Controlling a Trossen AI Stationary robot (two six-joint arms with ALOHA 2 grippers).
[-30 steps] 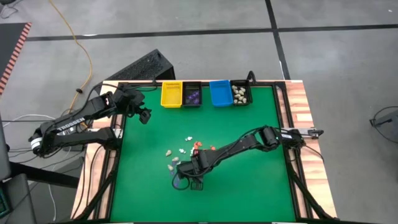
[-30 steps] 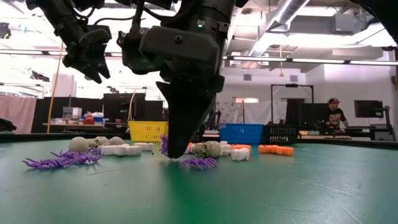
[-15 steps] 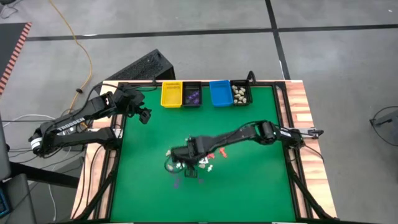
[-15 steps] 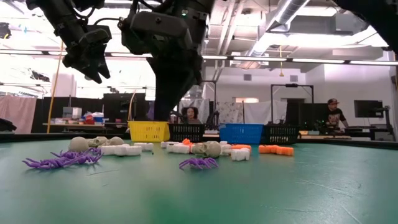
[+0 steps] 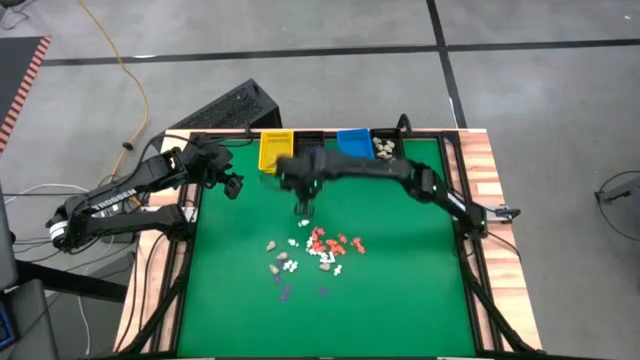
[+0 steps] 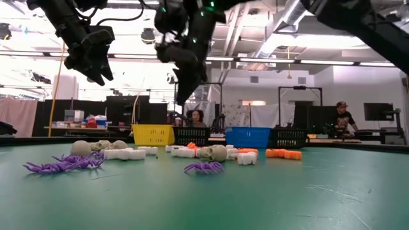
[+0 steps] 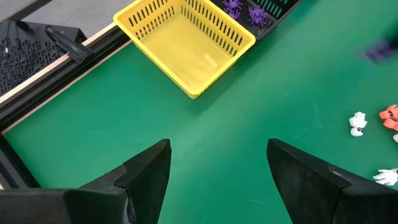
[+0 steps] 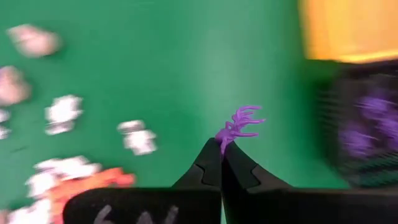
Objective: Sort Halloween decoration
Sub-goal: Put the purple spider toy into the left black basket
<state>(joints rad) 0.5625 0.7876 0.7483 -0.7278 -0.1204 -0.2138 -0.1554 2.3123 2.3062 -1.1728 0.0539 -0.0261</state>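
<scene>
Transport step: tiny purple plastic spider (image 8: 238, 126) pinched at the tips of the closed right gripper (image 8: 221, 149), black slatted bin (image 8: 364, 127) holding more purple ones just ahead. Next up, probably hovering over it and letting go. Left gripper (image 7: 217, 168) parked partly open, empty.

Yellow bin (image 5: 276, 151), black bin (image 7: 271, 9), blue bin (image 5: 354, 148) along green table (image 5: 400, 290) edge

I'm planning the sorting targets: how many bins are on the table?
4, in a row along the table's far edge: yellow bin, black bin partly hidden by the right arm, blue bin, and another black bin holding beige pieces.
</scene>
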